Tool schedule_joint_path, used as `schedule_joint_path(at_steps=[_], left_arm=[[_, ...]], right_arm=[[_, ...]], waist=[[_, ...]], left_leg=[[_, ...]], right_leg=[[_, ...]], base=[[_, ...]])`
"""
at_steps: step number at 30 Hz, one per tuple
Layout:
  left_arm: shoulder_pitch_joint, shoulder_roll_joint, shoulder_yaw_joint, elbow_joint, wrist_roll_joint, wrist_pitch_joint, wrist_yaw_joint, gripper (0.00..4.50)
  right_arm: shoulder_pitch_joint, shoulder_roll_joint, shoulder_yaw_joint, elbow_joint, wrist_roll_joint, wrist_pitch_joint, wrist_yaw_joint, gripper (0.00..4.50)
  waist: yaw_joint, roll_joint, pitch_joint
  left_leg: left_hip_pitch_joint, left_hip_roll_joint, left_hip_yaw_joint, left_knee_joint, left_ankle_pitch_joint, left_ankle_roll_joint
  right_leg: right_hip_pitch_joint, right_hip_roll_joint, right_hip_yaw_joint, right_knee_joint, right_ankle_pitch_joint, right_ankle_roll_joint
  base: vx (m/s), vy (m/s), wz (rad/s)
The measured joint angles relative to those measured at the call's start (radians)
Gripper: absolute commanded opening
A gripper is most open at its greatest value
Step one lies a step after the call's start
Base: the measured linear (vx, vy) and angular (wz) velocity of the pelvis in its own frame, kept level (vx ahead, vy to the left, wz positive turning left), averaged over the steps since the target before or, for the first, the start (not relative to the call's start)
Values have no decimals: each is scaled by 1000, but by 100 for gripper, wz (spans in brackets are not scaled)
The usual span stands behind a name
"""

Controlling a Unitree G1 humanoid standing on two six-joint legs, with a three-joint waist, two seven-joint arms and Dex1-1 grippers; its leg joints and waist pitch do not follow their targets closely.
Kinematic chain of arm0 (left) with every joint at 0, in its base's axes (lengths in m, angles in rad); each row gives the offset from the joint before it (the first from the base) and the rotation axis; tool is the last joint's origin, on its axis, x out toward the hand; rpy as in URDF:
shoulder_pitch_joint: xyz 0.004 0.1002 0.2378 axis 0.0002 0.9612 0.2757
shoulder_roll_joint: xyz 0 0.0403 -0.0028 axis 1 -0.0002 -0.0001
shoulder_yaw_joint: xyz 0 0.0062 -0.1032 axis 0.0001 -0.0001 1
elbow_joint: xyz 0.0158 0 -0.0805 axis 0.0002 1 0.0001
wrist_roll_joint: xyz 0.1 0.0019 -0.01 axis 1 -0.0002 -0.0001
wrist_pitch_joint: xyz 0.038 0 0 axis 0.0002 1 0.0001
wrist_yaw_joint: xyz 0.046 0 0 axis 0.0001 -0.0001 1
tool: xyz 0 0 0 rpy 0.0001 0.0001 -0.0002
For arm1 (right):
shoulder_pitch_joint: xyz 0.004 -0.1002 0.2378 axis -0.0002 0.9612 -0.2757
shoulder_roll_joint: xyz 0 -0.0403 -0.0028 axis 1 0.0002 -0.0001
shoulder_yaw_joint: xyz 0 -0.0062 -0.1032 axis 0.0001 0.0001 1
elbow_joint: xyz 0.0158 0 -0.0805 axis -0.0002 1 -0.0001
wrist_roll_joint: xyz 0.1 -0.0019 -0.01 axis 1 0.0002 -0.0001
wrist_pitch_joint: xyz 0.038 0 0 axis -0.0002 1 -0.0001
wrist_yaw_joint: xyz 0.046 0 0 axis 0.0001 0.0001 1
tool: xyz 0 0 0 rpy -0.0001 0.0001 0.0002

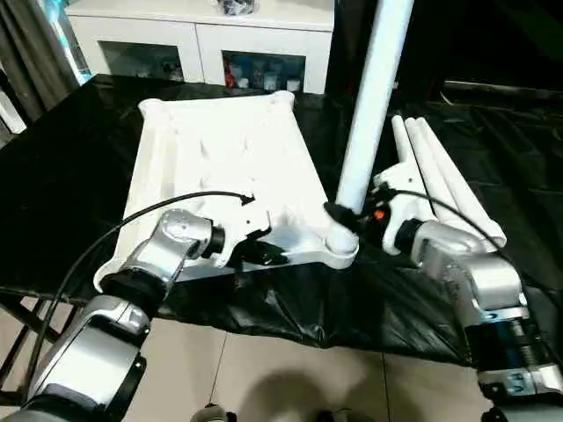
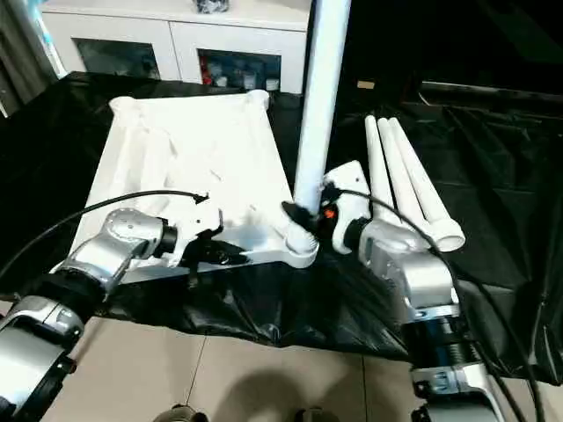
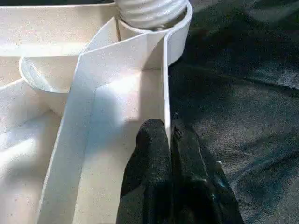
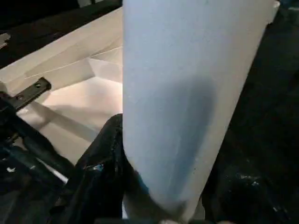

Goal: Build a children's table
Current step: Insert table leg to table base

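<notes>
Lying upside down on the black-draped table (image 1: 70, 167), the tabletop (image 1: 224, 154) had its near rim pinched by the left gripper (image 3: 168, 140). Right gripper (image 1: 352, 215) clamped the upright leg (image 1: 374, 97) in the near-right socket (image 1: 339, 246); leg top cut off. Three spare legs (image 1: 444, 180) lay right.

Top (image 1: 220, 167) lies underside-up on the bench (image 1: 70, 176), toward its left half, near edge just at the bench's front edge. 1 leg (image 1: 374, 97) stands upright in the top's near-right corner socket (image 1: 339, 246). 3 spare legs (image 1: 440, 176) lie side by side on the bench right of the top, just behind the right tool (image 1: 345, 216). Right tool sits at the upright leg's base, 1 finger on each side of it. Left tool (image 3: 169, 154) is on the top's near edge wall, left of the socket, fingers pinching the wall. Cabinet (image 1: 202, 35) stands behind the bench.
</notes>
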Motion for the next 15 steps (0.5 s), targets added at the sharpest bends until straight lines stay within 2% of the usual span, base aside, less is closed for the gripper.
schedule_joint_path(at_steps=[9, 15], left_arm=[[12, 3, 4, -11, 3, 1, -14, 0], [21, 3, 12, -22, 4, 7, -15, 0]], right_arm=[[5, -6, 11, 24, 0, -13, 27, 188], [11, 12, -16, 51, 16, -31, 37, 188]], waist=[[-1, 0, 0], [-6, 0, 0]], left_leg=[[3, 0, 0, -1, 0, 0], [4, 0, 0, -1, 0, 0]], right_leg=[[2, 0, 0, -1, 0, 0], [2, 0, 0, -1, 0, 1]], base=[[0, 0, 0], [0, 0, 0]])
